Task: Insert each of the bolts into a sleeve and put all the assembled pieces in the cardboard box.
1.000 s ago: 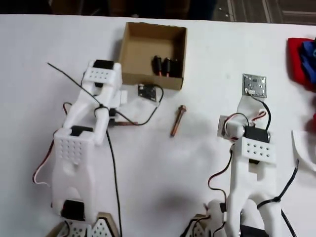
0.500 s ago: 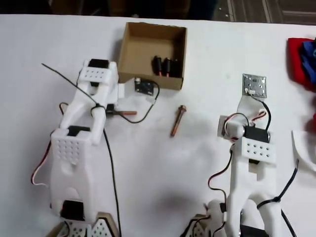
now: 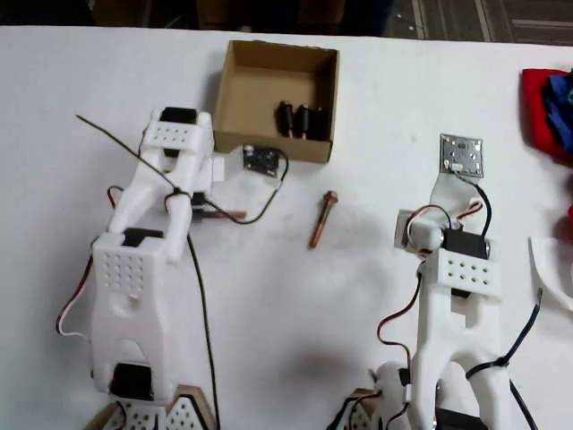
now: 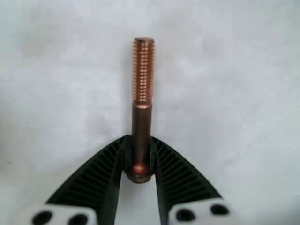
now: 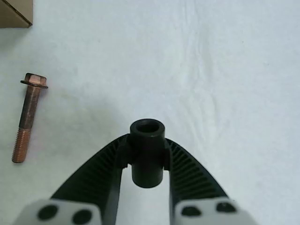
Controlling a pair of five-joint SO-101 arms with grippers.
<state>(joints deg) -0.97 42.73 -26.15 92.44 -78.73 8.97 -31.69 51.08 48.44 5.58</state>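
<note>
My left gripper (image 4: 140, 145) is shut on the head end of a copper bolt (image 4: 142, 89), whose threaded end sticks out over the white table. From above, this bolt (image 3: 228, 214) lies level beside the left arm, just in front of the cardboard box (image 3: 246, 85). In my right gripper (image 5: 146, 143), shut, a black sleeve (image 5: 147, 152) stands with its bore open and upward. A second copper bolt (image 3: 323, 218) lies loose on the table between the arms, also seen as the bolt (image 5: 29, 117) in the right wrist view. Dark assembled pieces (image 3: 301, 120) rest in the box.
A red and blue cloth (image 3: 548, 100) lies at the table's far right edge, with a curved white object (image 3: 548, 269) below it. A corner of the box (image 5: 14, 11) shows in the right wrist view. Cables trail around the left arm.
The left arm has shifted to the left and slightly away from the loose bolt, carrying its bolt along. The right arm has stayed still.
</note>
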